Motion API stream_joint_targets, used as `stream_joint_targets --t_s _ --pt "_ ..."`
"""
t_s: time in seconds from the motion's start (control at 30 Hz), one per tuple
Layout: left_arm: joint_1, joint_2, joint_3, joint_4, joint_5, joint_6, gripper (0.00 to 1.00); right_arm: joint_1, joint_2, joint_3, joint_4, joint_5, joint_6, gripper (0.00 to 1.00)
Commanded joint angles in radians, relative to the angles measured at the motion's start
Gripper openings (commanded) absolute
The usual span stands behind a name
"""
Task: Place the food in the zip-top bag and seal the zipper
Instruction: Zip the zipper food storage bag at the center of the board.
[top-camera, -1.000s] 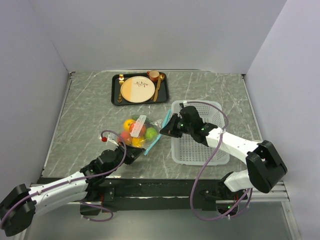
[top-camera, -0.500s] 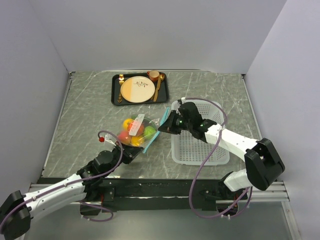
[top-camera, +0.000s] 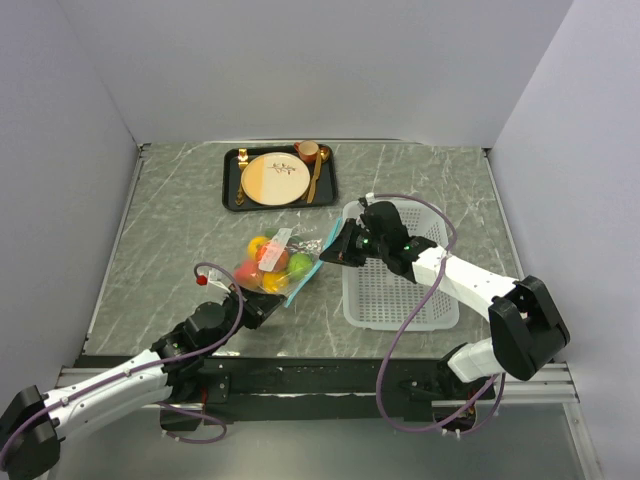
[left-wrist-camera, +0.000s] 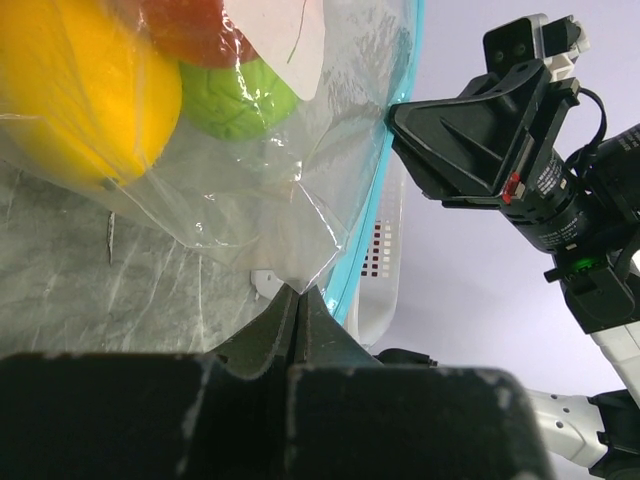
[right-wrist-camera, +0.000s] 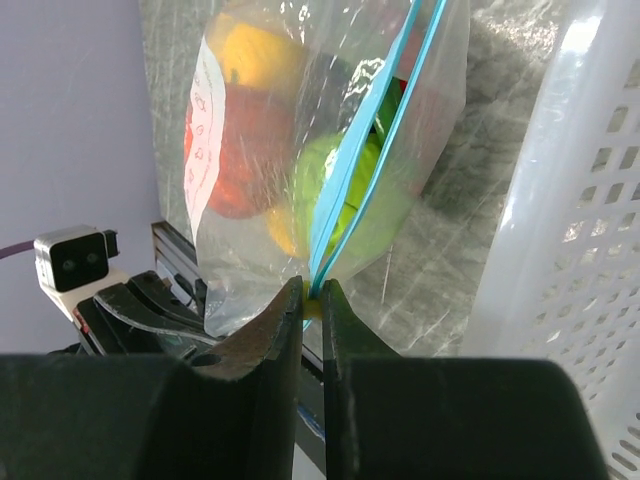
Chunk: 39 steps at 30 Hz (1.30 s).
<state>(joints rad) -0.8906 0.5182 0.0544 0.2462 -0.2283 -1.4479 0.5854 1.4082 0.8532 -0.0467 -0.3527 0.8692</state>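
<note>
The clear zip-top bag (top-camera: 278, 265) holds the food: a yellow lemon (left-wrist-camera: 90, 90), a green lime (left-wrist-camera: 235, 100) and red and orange pieces. It is stretched between both grippers just above the table. My left gripper (top-camera: 262, 303) is shut on the bag's near clear corner (left-wrist-camera: 298, 290). My right gripper (top-camera: 330, 252) is shut on the light blue zipper (right-wrist-camera: 365, 150) near its middle. The zipper also shows in the left wrist view (left-wrist-camera: 375, 210). The lime (right-wrist-camera: 330, 180) lies a little away from the zipper inside the bag.
A white mesh basket (top-camera: 420, 290) stands right of the bag, under my right arm. A black tray (top-camera: 232, 185) with a cream-and-tan plate, a cup and gold cutlery sits at the back. Grey walls close the table's left, back and right.
My left arm has drawn back a little toward the near left, still gripping the bag's corner. The right gripper has shifted slightly toward the back.
</note>
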Motion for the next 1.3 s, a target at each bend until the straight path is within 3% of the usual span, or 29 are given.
stream_joint_targets --t_s 0.0,0.87,1.07,1.27 --pt "0.002 -0.023 -0.041 -0.045 -0.022 -0.005 0.01 -0.053 0.011 0.066 0.031 0.058 -0.021 0.13" --pt "0.004 -0.113 -0.051 -0.116 -0.042 -0.031 0.01 -0.142 0.072 0.101 0.114 0.04 0.047 0.17" --pt "0.002 -0.093 -0.051 -0.094 -0.04 -0.031 0.01 -0.144 0.084 0.095 0.137 0.007 0.047 0.22" --pt "0.002 -0.093 -0.051 -0.107 -0.034 -0.031 0.01 -0.157 0.092 0.089 0.142 0.024 0.039 0.18"
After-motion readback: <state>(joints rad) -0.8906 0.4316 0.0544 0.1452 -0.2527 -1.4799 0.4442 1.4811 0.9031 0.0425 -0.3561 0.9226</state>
